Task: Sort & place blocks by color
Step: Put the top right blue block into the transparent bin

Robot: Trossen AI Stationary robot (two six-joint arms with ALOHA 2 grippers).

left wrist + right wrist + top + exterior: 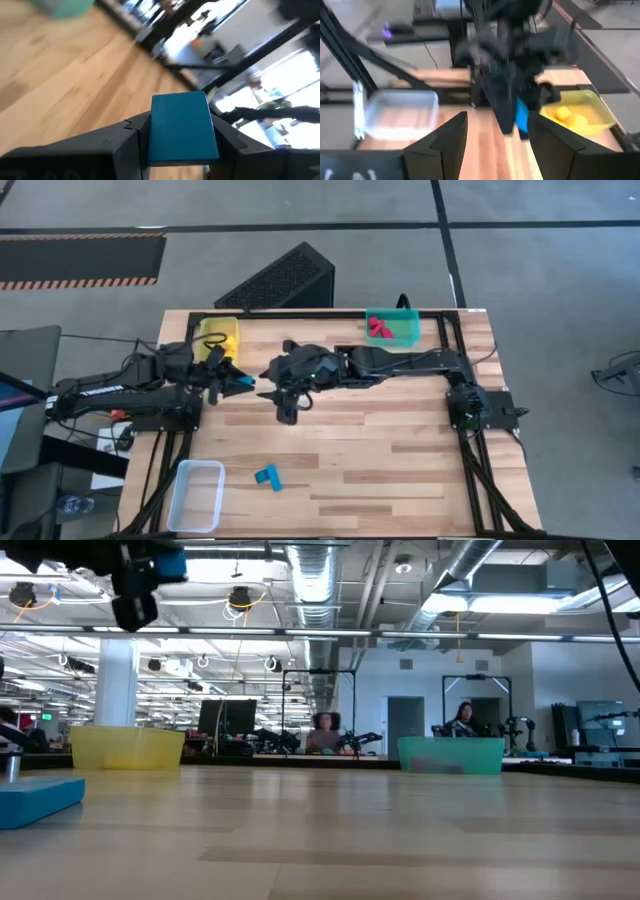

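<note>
I've got the left gripper (pixel 181 142) fingers pinching 1 blue block (pixel 182 127) above the table (pixel 400 470) mid-handoff w/ the right gripper (pixel 268 393), fingers spread to take it, beyond: 2 blue blocks (pixel 267 476) near clear bin (pixel 197 496), yellow bin (pixel 222 337), teal bin (pixel 393 328) w/ reds.

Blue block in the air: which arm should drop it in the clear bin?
Left, probably. The left gripper is already shut on the blue block, and the clear bin sits on its side of the table. The right gripper is open and empty, facing the left arm.
</note>
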